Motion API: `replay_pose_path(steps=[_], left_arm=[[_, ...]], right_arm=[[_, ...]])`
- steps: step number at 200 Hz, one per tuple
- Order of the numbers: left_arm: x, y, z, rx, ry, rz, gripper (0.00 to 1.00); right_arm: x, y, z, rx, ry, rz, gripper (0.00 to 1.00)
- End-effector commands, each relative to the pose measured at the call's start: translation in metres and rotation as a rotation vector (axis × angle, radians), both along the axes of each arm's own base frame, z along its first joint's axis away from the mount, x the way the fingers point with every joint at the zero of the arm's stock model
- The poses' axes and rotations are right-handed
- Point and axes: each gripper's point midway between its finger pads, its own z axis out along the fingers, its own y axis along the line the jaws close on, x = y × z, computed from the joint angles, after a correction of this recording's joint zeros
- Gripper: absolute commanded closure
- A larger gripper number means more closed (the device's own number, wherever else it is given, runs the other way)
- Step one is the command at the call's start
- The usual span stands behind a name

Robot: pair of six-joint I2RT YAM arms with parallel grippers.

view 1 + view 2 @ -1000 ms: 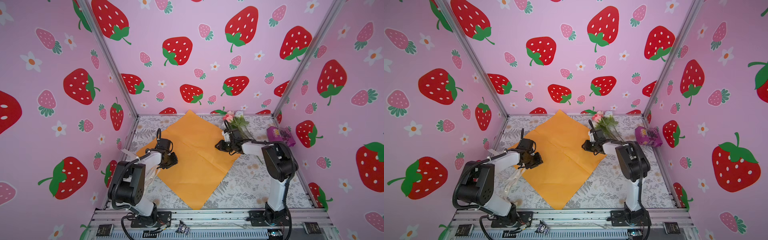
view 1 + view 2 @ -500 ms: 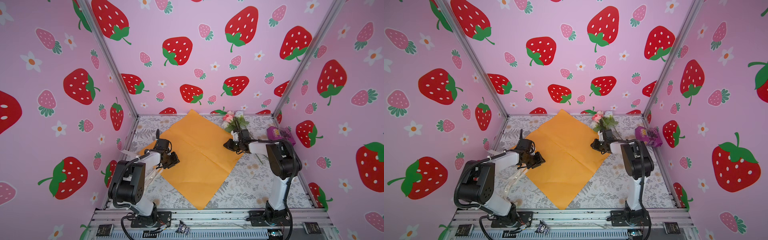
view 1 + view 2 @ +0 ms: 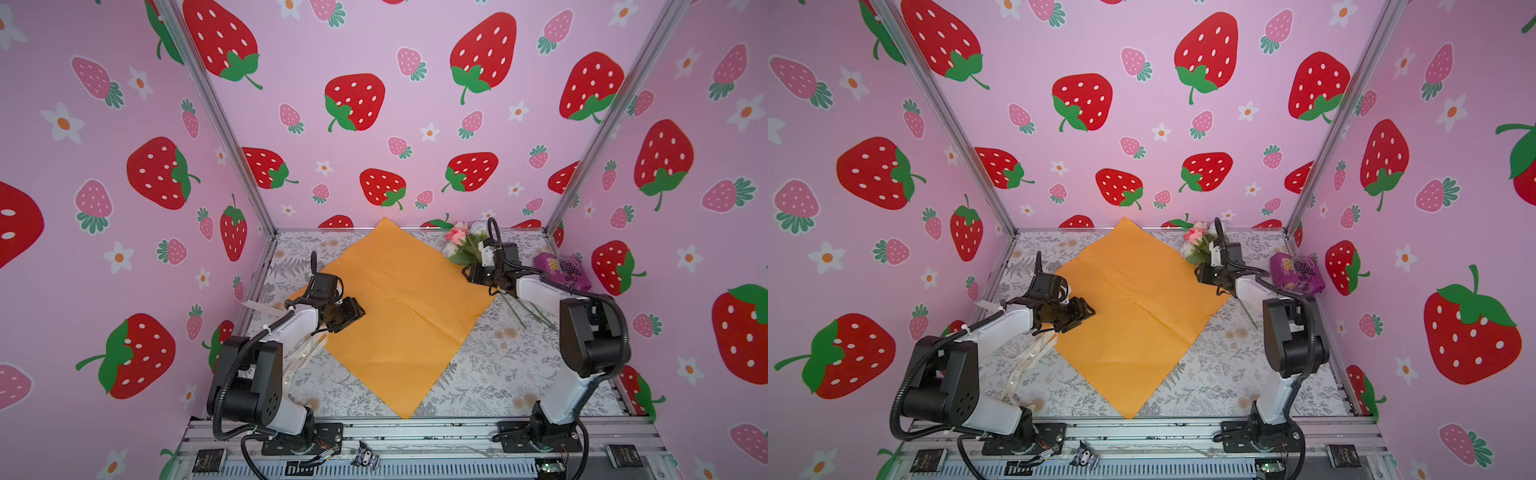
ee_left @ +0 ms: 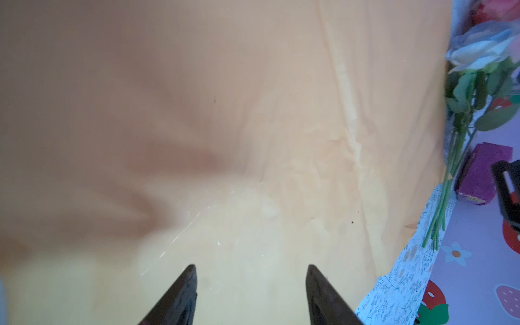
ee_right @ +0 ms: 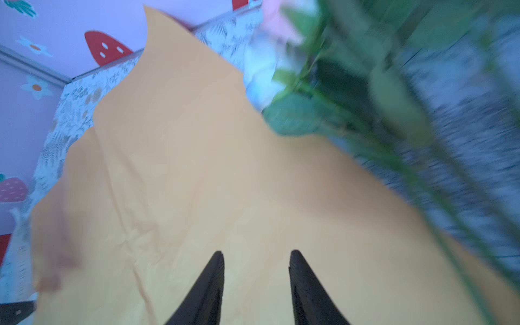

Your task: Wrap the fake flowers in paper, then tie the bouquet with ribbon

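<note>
Orange paper [image 3: 399, 316] is lying flat, turned like a diamond and creased through its middle, spreading out ahead of the left fingers [image 4: 180, 304] and the right fingers [image 5: 209, 292]. Pink, white and pale flowers [image 3: 459, 245] are lying loose just beside the right fingers at the paper's edge, their thin green stems trailing back past them.

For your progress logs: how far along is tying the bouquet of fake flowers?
Done: the wrapping paper lies spread flat. In hand: left end effector and right end effector hover open over it, empty. To do: wrap the flowers lying at its edge, then tie with the loose ribbon.
</note>
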Motion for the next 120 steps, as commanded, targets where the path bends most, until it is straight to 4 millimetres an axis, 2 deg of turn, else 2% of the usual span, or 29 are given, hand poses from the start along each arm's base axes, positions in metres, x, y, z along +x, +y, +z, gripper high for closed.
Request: replay_pose_path(steps=[1, 21, 32, 65, 120], left_arm=[[0.006, -0.014, 0.030, -0.027, -0.069, -0.041, 0.34], [0.008, -0.028, 0.044, -0.027, -0.113, -0.092, 0.33], [0.007, -0.036, 0.046, -0.029, -0.116, -0.116, 0.33], [0.003, -0.054, 0.048, -0.032, -0.119, -0.167, 0.33], [0.002, -0.047, 0.056, 0.025, -0.137, -0.179, 0.33]], right_arm=[[0.015, -0.065, -0.003, -0.265, -0.009, -0.077, 0.60], [0.022, -0.089, -0.018, -0.356, 0.056, -0.069, 0.62], [0.024, -0.089, -0.024, -0.404, 0.076, -0.022, 0.67], [0.032, -0.083, -0.042, -0.458, 0.072, 0.089, 0.67], [0.048, -0.078, -0.074, -0.471, 0.138, 0.121, 0.67]])
